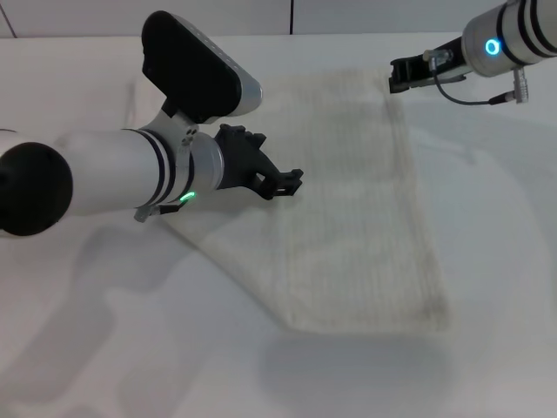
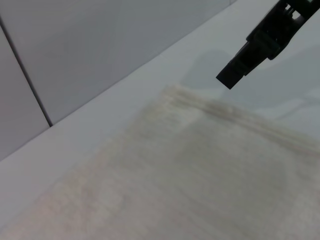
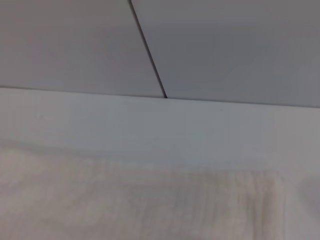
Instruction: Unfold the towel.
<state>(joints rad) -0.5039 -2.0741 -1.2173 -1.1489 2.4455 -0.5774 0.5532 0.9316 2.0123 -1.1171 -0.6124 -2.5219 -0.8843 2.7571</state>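
Observation:
The off-white ribbed towel (image 1: 348, 226) lies flat on the white table, running from the far middle to the near right. Its pink-red tag is not in view. My left gripper (image 1: 291, 183) hovers over the towel's left part, just above the cloth. My right gripper (image 1: 393, 77) is at the towel's far right corner, at its edge; whether it touches the cloth I cannot tell. The left wrist view shows the towel (image 2: 190, 175) and the right gripper (image 2: 227, 80) just beyond its far corner. The right wrist view shows the towel's far edge (image 3: 140, 205).
The white table (image 1: 487, 261) surrounds the towel on all sides. A grey panelled wall (image 2: 100, 50) rises just behind the table's far edge. My bulky left arm (image 1: 104, 178) reaches in over the table's left side.

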